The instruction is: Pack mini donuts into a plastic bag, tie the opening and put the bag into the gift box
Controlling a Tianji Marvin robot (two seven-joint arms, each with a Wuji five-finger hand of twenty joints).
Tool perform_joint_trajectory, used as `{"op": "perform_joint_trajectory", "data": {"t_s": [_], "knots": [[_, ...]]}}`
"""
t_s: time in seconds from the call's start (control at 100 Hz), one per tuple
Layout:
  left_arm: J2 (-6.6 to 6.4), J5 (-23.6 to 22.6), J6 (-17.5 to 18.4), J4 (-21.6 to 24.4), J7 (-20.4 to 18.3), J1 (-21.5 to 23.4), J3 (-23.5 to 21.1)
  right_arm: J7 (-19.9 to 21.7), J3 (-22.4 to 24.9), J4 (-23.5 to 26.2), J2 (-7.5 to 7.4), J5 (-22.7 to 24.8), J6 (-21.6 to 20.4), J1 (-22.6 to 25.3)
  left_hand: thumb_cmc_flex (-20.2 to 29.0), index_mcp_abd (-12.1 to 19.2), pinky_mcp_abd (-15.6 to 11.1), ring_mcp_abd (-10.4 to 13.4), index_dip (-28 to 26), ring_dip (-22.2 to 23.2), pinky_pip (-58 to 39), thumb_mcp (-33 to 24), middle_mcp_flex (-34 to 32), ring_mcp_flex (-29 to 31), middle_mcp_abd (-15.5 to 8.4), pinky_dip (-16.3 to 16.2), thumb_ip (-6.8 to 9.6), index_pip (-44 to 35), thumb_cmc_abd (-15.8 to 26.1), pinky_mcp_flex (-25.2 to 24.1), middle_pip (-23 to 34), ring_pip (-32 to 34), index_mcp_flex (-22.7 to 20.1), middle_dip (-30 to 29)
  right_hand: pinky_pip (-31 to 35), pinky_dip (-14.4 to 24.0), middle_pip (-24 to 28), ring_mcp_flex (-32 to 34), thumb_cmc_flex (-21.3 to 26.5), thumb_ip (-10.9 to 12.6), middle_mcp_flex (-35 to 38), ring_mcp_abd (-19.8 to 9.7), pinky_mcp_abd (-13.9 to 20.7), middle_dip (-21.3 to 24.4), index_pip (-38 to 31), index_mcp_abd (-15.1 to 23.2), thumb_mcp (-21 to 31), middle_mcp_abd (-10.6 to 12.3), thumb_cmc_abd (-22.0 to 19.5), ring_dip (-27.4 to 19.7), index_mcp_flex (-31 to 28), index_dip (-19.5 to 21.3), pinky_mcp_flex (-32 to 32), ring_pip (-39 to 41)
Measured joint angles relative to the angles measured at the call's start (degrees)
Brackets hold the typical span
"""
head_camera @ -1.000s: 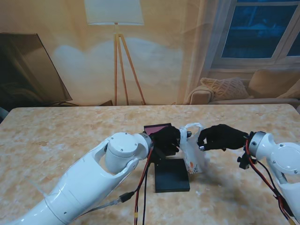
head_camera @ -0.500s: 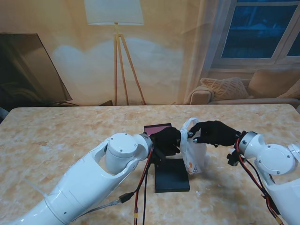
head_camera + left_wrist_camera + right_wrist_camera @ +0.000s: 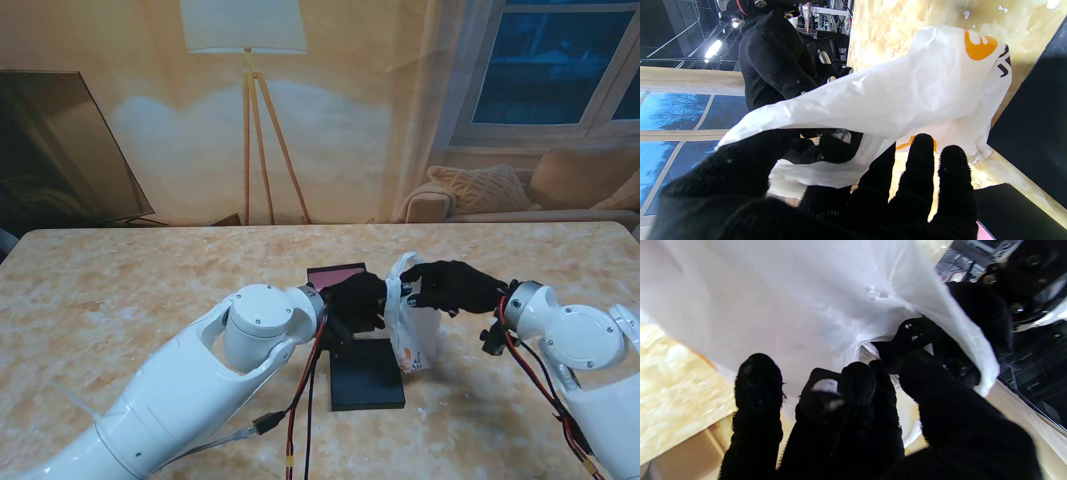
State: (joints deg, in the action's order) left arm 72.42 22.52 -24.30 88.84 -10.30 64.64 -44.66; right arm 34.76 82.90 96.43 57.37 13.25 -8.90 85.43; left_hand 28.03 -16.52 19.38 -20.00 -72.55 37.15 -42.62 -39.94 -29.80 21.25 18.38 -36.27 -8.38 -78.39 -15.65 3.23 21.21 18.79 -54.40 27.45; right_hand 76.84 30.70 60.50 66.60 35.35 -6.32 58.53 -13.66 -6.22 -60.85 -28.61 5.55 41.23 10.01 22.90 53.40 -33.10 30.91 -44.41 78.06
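Note:
A white plastic bag (image 3: 414, 328) with orange print stands on the table just right of the gift box. My left hand (image 3: 356, 300) in its black glove holds the bag's top edge from the left; in the left wrist view its thumb lies over the film (image 3: 907, 90) and its fingers (image 3: 923, 173) lie under it. My right hand (image 3: 452, 287) grips the bag's top from the right, and its fingertips (image 3: 857, 380) pinch gathered film (image 3: 790, 300). The two hands nearly meet over the opening. No donuts show; the bag's inside is hidden.
The gift box base (image 3: 335, 274) with its dark red inside sits behind my left hand. Its black lid (image 3: 366, 373) lies flat nearer to me, beside the bag. My left forearm (image 3: 262, 322) and its red and black cables (image 3: 303, 400) cross the table's near left.
My right hand has moved left and a little away from me, closing the gap to my left hand at the bag's top. The bag's top has drawn together. The left hand stayed put.

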Motion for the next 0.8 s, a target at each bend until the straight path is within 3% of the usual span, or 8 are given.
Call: {"op": "perform_joint_trajectory", "data": {"t_s": [0.05, 0.11, 0.22, 0.45, 0.61, 0.8], "knots": [[-0.02, 0.03, 0.00, 0.00, -0.02, 0.00, 0.00, 1.46, 0.00, -0.60, -0.23, -2.13, -0.21, -0.36, -0.01, 0.16, 0.01, 0.00, 0.00, 0.00, 0.11, -0.01, 0.00, 0.00, 0.00, 0.00, 0.00, -0.14, 0.00, 0.00, 0.00, 0.00, -0.71, 0.00, -1.46, -0.01, -0.75, -1.10, 1.49, -0.03, -1.42, 0.17, 0.00, -0.33, -0.09, -1.96, 1.10, -0.24, 0.44, 0.00, 0.71, 0.41, 1.11, -1.53], [-0.03, 0.05, -0.01, 0.00, -0.02, 0.00, -0.03, 2.98, 0.17, -1.11, -0.53, -3.30, -0.47, -0.64, -0.02, 0.27, 0.01, 0.00, 0.00, 0.00, 0.24, -0.01, 0.00, 0.00, 0.00, 0.00, 0.00, -0.15, 0.00, 0.00, -0.01, 0.00, -0.79, 0.00, -2.99, -0.02, -2.28, -3.19, 2.81, -2.16, -3.31, 0.29, -0.50, -2.65, 0.34, -2.33, 1.90, -0.93, 2.81, 0.00, 1.60, 0.53, 2.50, -2.19], [0.01, 0.05, -0.15, -0.14, 0.12, -0.05, -0.06, 5.39, 0.53, -1.34, -1.07, -3.11, -0.95, -0.94, -0.03, 0.40, 0.02, 0.00, 0.00, 0.00, 0.46, -0.01, 0.00, 0.00, 0.00, -0.02, 0.00, -0.26, 0.00, 0.00, -0.01, 0.00, 0.24, 0.00, -4.49, -0.03, -3.56, -4.56, 2.91, -2.93, -4.98, 0.40, -0.55, -3.16, 0.34, 1.06, 2.96, -1.45, 4.28, 0.00, 0.89, 0.82, 3.35, -3.91], [0.07, 0.39, -0.21, -0.44, 0.16, -0.13, -0.07, 1.58, -0.54, -1.33, -1.02, 0.71, 0.44, -1.71, -0.03, 0.40, 0.03, 0.00, 0.00, 0.00, 0.48, -0.01, 0.00, 0.00, 0.00, -0.04, 0.00, -0.26, 0.00, 0.00, -0.01, 0.00, 0.24, 0.00, -4.86, 0.21, -4.13, -4.56, 1.29, -2.93, -5.12, 0.28, -0.55, -4.45, 0.78, 1.35, 3.23, -1.45, 4.28, 0.00, 1.34, 0.85, 3.26, -3.99], [0.05, 0.27, -0.12, -0.50, -0.02, -0.19, -0.05, -1.57, 0.00, -1.27, -0.21, 1.44, 0.60, -1.43, -0.03, 0.41, 0.03, 0.00, 0.00, 0.00, 0.49, 0.00, 0.00, 0.00, 0.00, -0.06, 0.00, -0.53, 0.00, 0.00, -0.01, 0.00, 0.24, 0.00, -4.87, 0.30, -3.44, -4.44, 0.57, -2.93, -5.05, 0.23, -0.52, -4.39, -2.67, 3.04, 3.59, -1.40, 4.28, 0.00, 1.46, 5.14, 2.69, -3.26], [0.04, 0.33, -0.13, -0.50, -0.02, -0.19, -0.09, -4.15, 0.54, -0.86, 0.18, 1.70, -0.16, -0.43, -0.03, 0.42, 0.03, 0.00, 0.00, 0.00, 0.50, -0.02, 0.00, 0.00, 0.00, -0.13, 0.00, -0.75, 0.00, 0.00, -0.42, 0.00, -0.40, 0.00, -4.87, 0.30, -3.44, -3.12, -1.06, -2.18, -3.79, 0.39, -0.54, -1.47, 1.62, 2.95, 3.60, -1.33, 4.14, 0.00, 6.07, 2.96, 2.46, -3.27]]}}
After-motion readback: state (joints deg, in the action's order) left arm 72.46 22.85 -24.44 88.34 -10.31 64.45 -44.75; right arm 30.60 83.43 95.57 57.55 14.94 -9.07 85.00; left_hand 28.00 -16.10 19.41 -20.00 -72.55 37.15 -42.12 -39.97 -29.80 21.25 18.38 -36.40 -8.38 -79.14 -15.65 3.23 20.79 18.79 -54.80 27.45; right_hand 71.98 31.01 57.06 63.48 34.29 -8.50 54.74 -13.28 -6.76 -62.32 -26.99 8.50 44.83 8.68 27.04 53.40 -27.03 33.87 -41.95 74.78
